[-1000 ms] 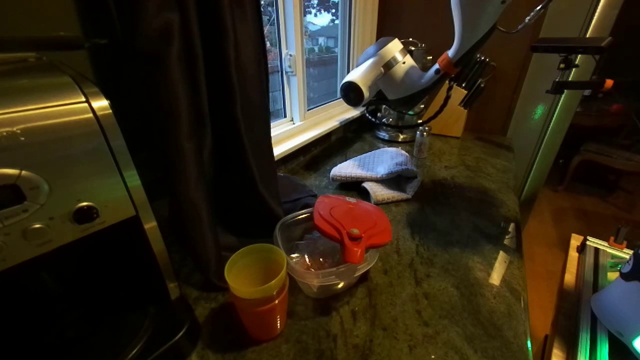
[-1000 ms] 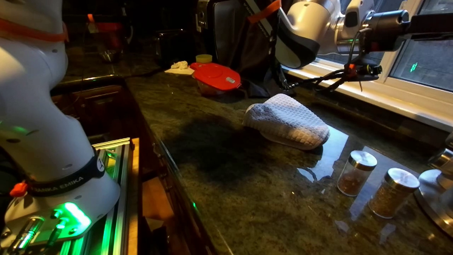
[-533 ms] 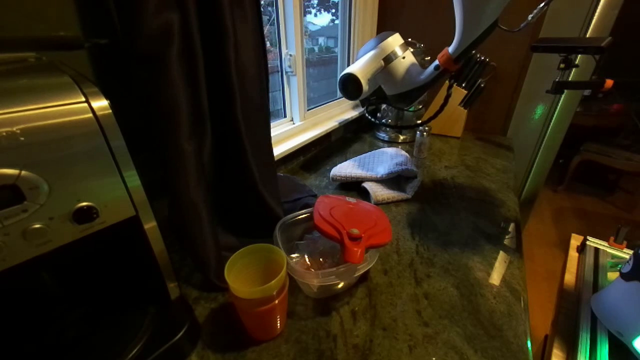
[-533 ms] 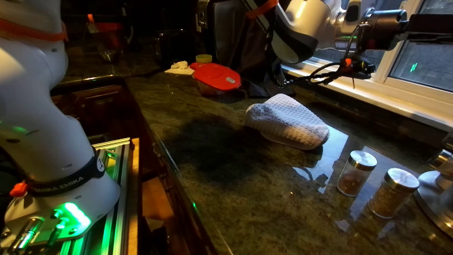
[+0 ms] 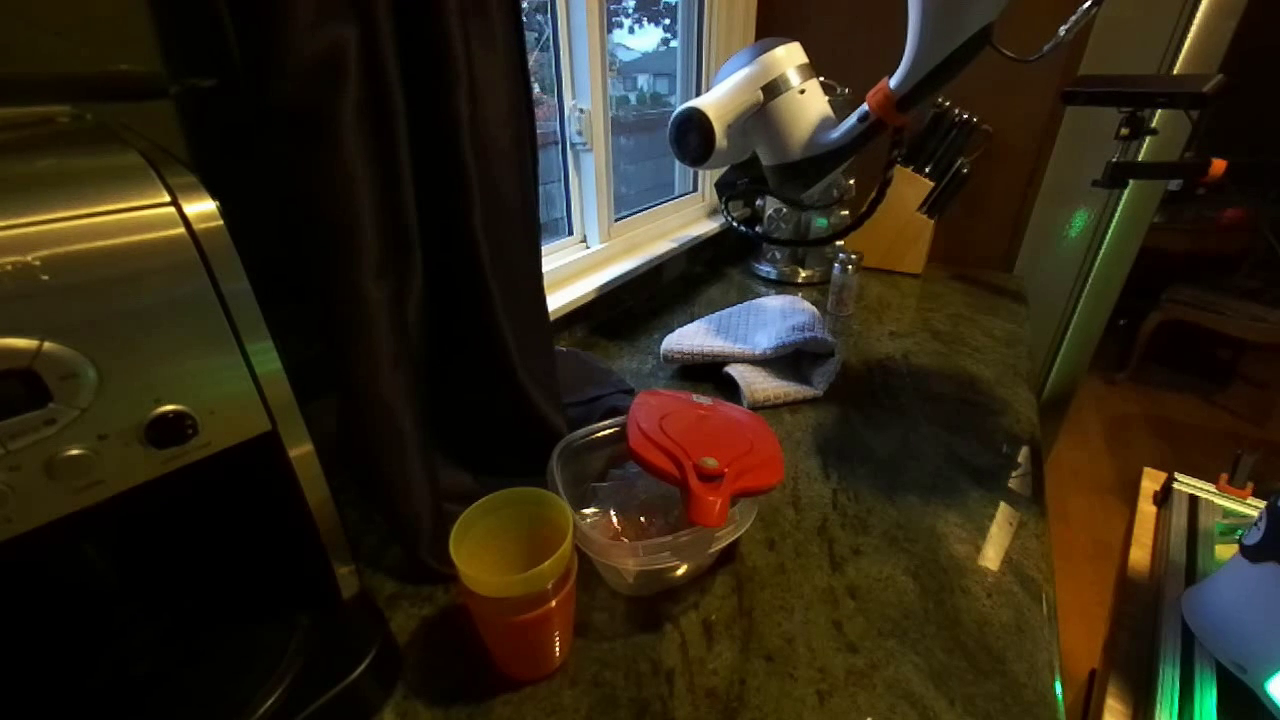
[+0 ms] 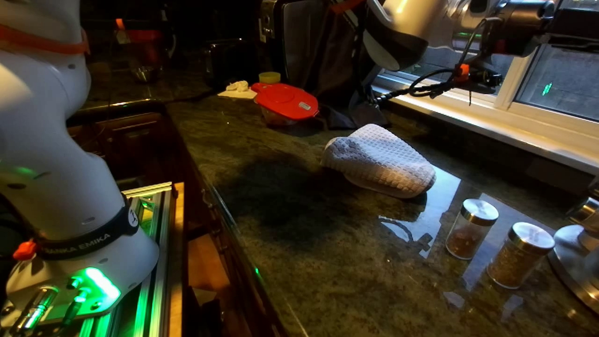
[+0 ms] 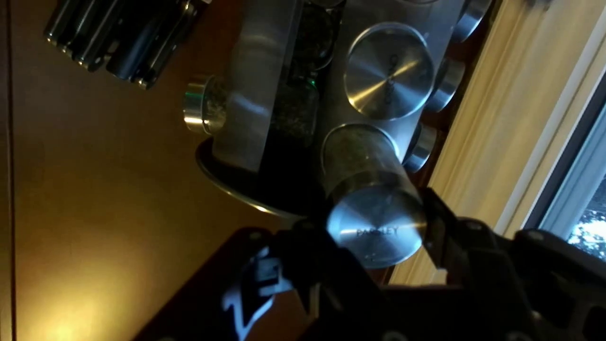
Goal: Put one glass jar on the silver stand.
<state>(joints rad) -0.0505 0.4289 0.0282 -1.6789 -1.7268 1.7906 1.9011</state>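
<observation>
In the wrist view my gripper (image 7: 377, 221) is shut on a glass jar (image 7: 362, 156) with a silver lid marked PARSLEY. The jar's far end is at a round opening in the silver stand (image 7: 338, 106); I cannot tell how deep it sits. Other lidded jars sit in the stand's openings. In an exterior view the stand (image 5: 795, 225) is partly behind the arm, and the gripper is hidden. Another exterior view shows the stand's base (image 6: 578, 262) at the right edge, the fingers out of view. Two more glass jars (image 6: 471, 228) (image 6: 520, 255) stand upright on the counter beside it.
A knife block (image 5: 895, 220) stands beside the stand; its black handles (image 7: 125, 40) show in the wrist view. The window frame (image 7: 497, 142) is close on the other side. A folded towel (image 5: 755, 335), a bowl with a red lid (image 5: 705, 450) and stacked cups (image 5: 515, 580) are on the counter.
The arm's wrist has risen and shifted slightly toward the window, uncovering more of the stand. The jars on the counter, towel and other things have not moved.
</observation>
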